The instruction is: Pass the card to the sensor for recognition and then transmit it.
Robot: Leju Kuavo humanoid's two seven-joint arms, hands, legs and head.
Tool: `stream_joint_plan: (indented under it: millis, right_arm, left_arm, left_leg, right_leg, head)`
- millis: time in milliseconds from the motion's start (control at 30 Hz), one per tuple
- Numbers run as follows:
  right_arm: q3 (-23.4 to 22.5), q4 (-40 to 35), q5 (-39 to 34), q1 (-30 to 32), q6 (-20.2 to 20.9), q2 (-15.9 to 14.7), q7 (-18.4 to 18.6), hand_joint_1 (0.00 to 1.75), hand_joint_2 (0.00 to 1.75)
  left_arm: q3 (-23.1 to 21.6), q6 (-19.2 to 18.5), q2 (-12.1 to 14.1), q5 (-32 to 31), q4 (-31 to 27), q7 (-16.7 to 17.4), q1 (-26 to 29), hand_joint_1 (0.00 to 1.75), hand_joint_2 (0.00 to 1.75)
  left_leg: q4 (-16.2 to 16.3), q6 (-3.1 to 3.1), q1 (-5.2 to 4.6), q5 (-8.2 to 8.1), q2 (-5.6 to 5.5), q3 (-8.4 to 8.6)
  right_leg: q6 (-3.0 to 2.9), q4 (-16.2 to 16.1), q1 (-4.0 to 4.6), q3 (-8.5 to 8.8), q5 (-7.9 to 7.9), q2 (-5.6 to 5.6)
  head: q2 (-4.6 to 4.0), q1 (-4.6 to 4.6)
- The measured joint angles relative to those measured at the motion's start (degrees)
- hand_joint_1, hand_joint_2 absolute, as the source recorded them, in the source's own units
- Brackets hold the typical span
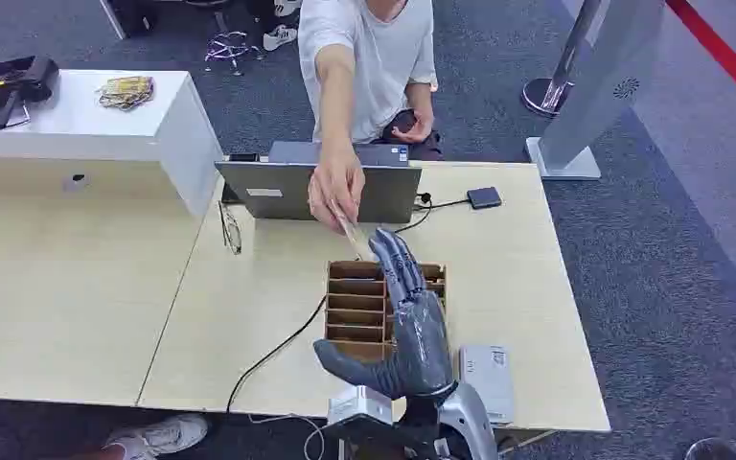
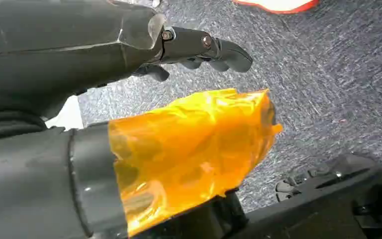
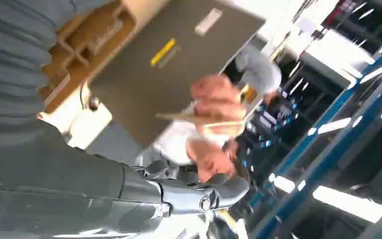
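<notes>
A person across the table holds a tan card (image 1: pixel 354 235) in one hand (image 1: pixel 334 195), low in front of the laptop. My right hand (image 1: pixel 412 321) reaches forward over the wooden card box (image 1: pixel 356 308), fingers stretched out and thumb spread, its fingertips close beside the card but holding nothing. In the right wrist view the card (image 3: pixel 189 117) is pinched by the person's hand (image 3: pixel 214 94), apart from my right hand (image 3: pixel 79 174). A white flat device (image 1: pixel 487 379) lies near the table's front edge. My left hand (image 2: pixel 104 74) hangs over the carpet, fingers (image 2: pixel 204 47) apart, its thumb wrapped in orange tape.
A grey laptop (image 1: pixel 297 188) stands at the table's far edge, its lid back toward me. A small black device (image 1: pixel 484 197) on a cable lies to its right. A black cable crosses the table (image 1: pixel 249 316). A white counter (image 1: pixel 86 125) stands at the left, a grey kiosk (image 1: pixel 594 86) at the right.
</notes>
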Motion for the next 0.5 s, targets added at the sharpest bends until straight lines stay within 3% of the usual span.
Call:
stream_joint_plan:
  millis: [133,267,500]
  right_arm:
    - [0.9,2.3,6.9,-2.4,-2.2,0.2,3.9,0.0,1.75]
    - [0.9,5.7,20.2,-5.8,-6.2,0.6,10.5,0.0,1.75]
    - [0.8,11.1,24.1,-10.5,-6.0,1.4,14.5,0.0,1.75]
  left_arm:
    - [-0.5,-0.5,0.0,-0.4,0.0,0.4,-0.1,0.0,0.0]
    - [-1.4,-1.7,-0.1,-1.3,0.0,2.1,-0.7,0.0,0.0]
    - [-3.0,-2.4,-0.2,-2.4,-0.2,2.3,-1.0,0.0,0.0]
  left_leg:
    - [0.0,-0.01,0.0,0.01,0.0,0.0]
    - [0.0,-0.02,0.0,0.02,0.01,0.01]
    - [0.0,-0.04,0.0,0.05,0.0,0.01]
  right_leg:
    - [0.0,0.0,0.0,0.0,0.0,0.0]
    - [-0.01,0.0,0.0,0.0,0.02,0.0]
    - [-0.02,0.0,0.0,0.0,0.02,0.0]
  head:
    - [0.0,-0.02]
    - [0.0,0.0]
    - [0.0,-0.02]
